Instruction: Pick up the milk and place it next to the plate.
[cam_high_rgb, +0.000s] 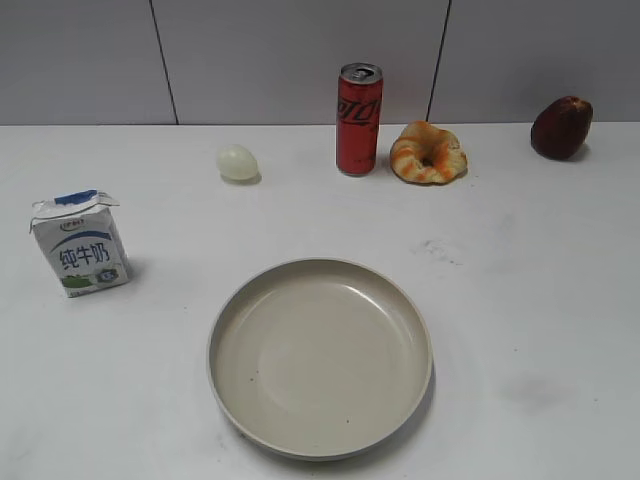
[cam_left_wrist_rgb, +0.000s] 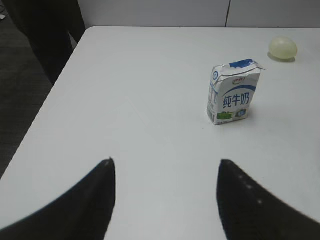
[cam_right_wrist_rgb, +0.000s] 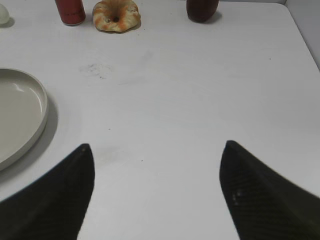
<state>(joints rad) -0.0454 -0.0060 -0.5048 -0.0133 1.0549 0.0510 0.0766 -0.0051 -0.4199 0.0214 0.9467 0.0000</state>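
White-and-blue, the milk (cam_high_rgb: 80, 243) stands upright left of the plate (cam_high_rgb: 320, 357), well apart, long axis vertical, printed face toward the camera. The plate holds nothing. Left gripper (cam_left_wrist_rgb: 165, 170) spread wide, empty; right gripper (cam_right_wrist_rgb: 157, 155) likewise.

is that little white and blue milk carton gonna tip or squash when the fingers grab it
The small white paper milk carton with blue folded top stands upright, taller than wide, so an off-centre push near the top could probably tip it. Its top fold looks crumpled, suggesting thin walls that may dent under a hard squeeze. Flat sides should grip fairly well.
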